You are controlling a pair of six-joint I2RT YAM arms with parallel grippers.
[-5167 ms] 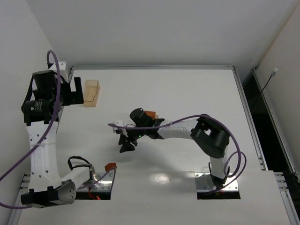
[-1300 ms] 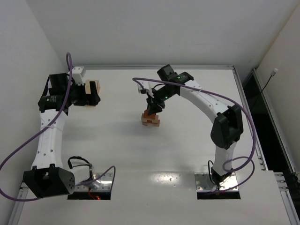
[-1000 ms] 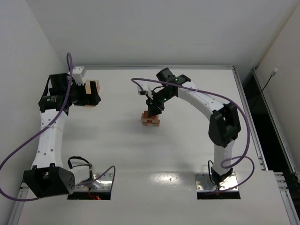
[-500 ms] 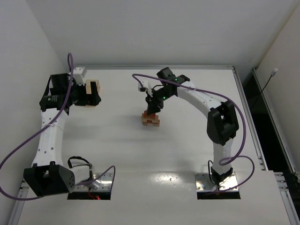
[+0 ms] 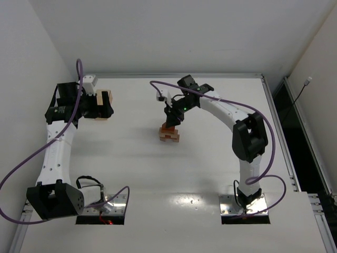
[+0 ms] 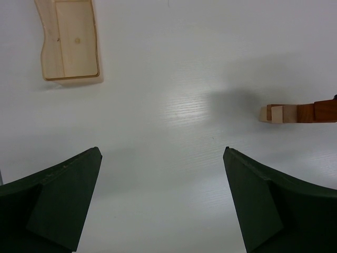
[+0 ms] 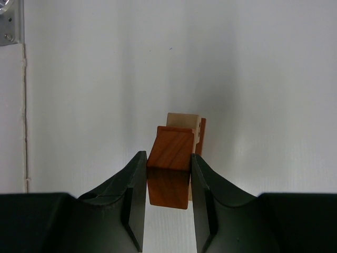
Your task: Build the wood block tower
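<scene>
Your right pincer (image 7: 168,158) is clamped on the reddish block (image 7: 169,179), just above the wood block tower (image 5: 169,135) on the desk (image 5: 210,174). It looks skewed: release carelessly and it could slip off or topple the tower. Your left pincer (image 6: 162,153), well left of the tower, gapes empty.

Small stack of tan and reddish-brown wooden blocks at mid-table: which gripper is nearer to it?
Right. The right gripper is just above the stack, holding a reddish-brown wooden block over it; the left gripper is far to the left, by the pale wooden tray-like piece.
</scene>
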